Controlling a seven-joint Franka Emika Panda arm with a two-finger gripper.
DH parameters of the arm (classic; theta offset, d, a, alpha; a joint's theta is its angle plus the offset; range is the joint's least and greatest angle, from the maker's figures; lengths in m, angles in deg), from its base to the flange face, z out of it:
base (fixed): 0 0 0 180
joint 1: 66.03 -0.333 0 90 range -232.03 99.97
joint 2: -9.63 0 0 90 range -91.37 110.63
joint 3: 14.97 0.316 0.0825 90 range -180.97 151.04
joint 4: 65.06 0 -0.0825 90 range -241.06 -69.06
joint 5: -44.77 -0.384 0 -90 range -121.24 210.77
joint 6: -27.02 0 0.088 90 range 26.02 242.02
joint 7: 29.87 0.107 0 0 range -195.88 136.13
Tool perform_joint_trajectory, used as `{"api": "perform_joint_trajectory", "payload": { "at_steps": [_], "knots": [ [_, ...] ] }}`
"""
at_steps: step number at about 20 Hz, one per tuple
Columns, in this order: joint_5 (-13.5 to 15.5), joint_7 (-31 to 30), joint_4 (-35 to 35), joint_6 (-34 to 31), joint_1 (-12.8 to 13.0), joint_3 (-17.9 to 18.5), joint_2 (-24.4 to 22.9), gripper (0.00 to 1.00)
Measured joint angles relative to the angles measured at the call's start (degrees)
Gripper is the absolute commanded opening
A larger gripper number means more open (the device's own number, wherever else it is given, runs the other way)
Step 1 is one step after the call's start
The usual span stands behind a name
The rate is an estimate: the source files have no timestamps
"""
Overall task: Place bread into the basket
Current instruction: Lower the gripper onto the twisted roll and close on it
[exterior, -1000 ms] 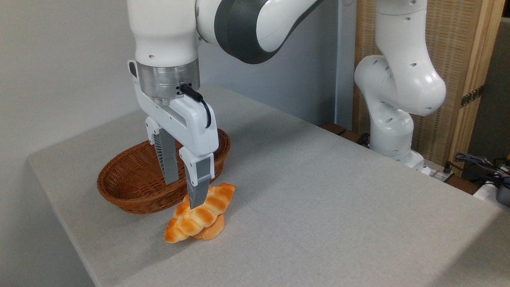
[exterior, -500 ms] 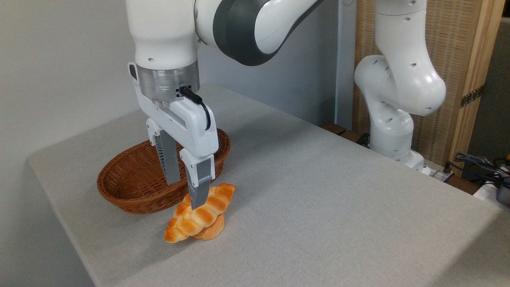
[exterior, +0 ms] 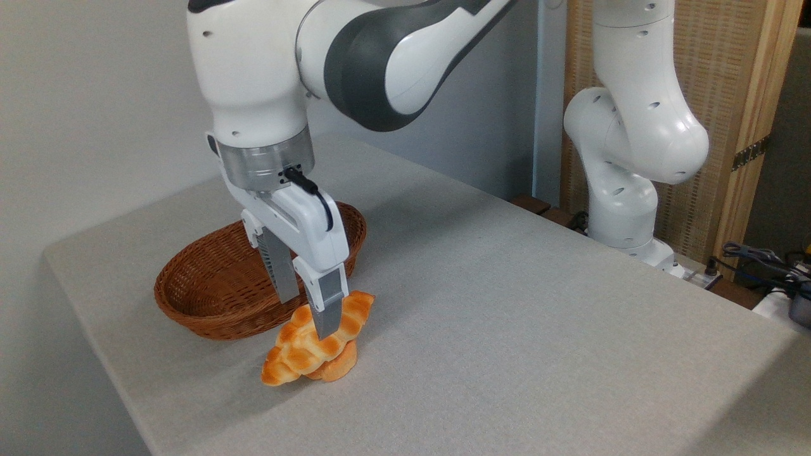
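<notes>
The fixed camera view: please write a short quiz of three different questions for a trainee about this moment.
1. True or false: the elongated golden-orange ridged bread roll lies inside the oval reddish-brown wicker basket.
2. What lies under the roll? A) a small orange bun B) a plate C) a cloth
3. Fill in: the claw hovers above the ____.

Key: 1 false, it lies on the grey table beside the basket; 2 A, the bun; 3 roll.

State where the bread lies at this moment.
The bread lies on the table near its front-left edge, just in front of the basket, atop a small bun, with the gripper hovering above it.
</notes>
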State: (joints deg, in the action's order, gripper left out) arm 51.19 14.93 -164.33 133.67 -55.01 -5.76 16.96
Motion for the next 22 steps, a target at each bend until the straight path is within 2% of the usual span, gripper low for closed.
{"api": "perform_joint_trajectory", "payload": {
  "at_steps": [3,22],
  "knots": [
    [0.0,-1.4,0.0,0.0,0.3,-0.9,0.9,1.00],
    [-0.1,-1.4,0.0,-0.6,0.4,-1.0,2.8,1.00]
  ]
}}
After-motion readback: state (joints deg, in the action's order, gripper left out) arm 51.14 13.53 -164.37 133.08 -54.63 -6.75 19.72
